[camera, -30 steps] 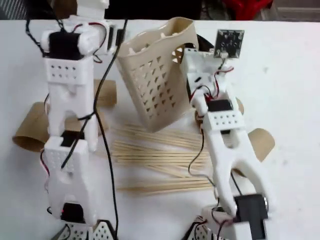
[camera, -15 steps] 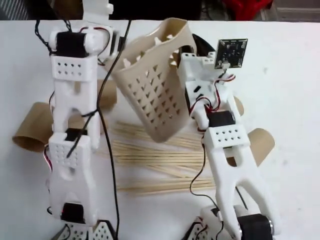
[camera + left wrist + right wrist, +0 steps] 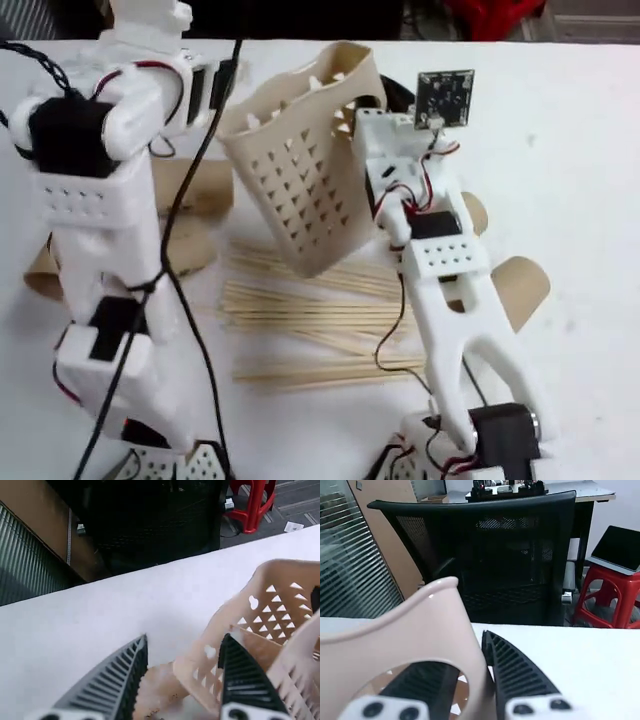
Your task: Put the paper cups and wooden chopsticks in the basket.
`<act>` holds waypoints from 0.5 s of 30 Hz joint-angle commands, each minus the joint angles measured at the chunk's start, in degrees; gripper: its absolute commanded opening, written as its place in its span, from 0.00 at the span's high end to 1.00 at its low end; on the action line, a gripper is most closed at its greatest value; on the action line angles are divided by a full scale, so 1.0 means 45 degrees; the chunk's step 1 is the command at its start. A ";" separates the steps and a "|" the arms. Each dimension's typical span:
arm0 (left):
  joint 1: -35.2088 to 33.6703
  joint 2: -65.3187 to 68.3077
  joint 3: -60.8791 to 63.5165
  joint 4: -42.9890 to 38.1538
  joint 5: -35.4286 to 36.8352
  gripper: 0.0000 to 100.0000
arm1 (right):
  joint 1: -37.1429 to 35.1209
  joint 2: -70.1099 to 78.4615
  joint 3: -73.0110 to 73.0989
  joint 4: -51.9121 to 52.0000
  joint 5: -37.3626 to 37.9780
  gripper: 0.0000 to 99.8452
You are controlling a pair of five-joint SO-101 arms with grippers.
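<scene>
As right wrist view shows right jaws pinching basket (image 3: 420,625) rim | left jaws spread | high view: chopsticks (image 3: 310,315) mid-frame on counter (image 3: 580,150)

From where I stand both are white plastic shells; the left arm (image 3: 100,250) and the right arm (image 3: 445,280) carry black servo blocks and panels of small round holes. Black cables and thin red wires trail along them. At twelve o'clock on the right arm sits a small dark circuit board (image 3: 445,96). The left gripper (image 3: 185,640) has black ridged fingers (image 3: 117,677) on white bases
</scene>
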 commanded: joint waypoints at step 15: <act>-0.0576 0.1416 0.3009 -0.0410 0.0567 0.76 | 0.0010 -0.1358 -0.1250 -0.0264 -0.0547 0.98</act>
